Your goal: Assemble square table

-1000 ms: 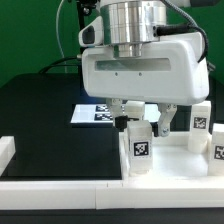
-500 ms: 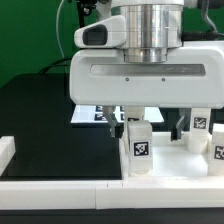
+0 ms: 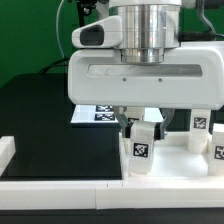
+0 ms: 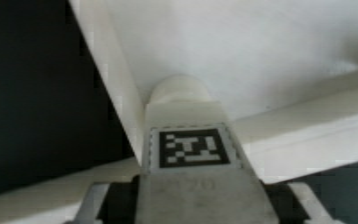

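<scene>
Clearly no readable writing; leg [image 4: 194, 140] carries black-and-white square tag [image 4: 195, 149], jaws clamped on leg.

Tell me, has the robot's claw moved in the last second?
Yes. The gripper has shifted toward the exterior view's right, measured against the marker board, above the leg.

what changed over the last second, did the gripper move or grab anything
The gripper came toward the camera and shifted slightly to the exterior view's right, ending over the tagged leg. It grips the leg. The legs, tabletop and marker board stayed put.
</scene>
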`<act>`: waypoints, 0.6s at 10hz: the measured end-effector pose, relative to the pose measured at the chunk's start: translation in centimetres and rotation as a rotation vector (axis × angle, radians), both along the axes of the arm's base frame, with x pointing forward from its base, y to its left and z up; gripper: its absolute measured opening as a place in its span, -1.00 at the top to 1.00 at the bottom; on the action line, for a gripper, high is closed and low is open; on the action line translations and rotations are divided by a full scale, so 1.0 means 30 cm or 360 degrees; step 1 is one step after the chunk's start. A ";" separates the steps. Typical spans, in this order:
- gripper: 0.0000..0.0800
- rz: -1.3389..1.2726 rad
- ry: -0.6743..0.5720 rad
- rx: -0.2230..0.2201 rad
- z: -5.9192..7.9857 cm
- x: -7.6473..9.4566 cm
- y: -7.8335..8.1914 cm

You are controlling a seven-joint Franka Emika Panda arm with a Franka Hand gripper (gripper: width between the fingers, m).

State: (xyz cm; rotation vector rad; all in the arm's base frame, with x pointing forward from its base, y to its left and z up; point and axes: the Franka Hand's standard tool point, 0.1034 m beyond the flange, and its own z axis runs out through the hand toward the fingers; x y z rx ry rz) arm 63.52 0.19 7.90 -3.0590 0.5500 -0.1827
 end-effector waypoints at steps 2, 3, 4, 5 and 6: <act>0.28 -0.0402 -0.0001 0.0046 -0.003 -0.003 -0.002; 0.28 -0.0625 0.0003 0.0067 -0.004 -0.004 -0.003; 0.28 -0.0905 0.0010 0.0115 -0.005 -0.005 -0.002; 0.28 -0.1163 0.0023 0.0166 -0.006 -0.007 -0.002; 0.28 -0.1336 0.0033 0.0193 -0.006 -0.009 0.006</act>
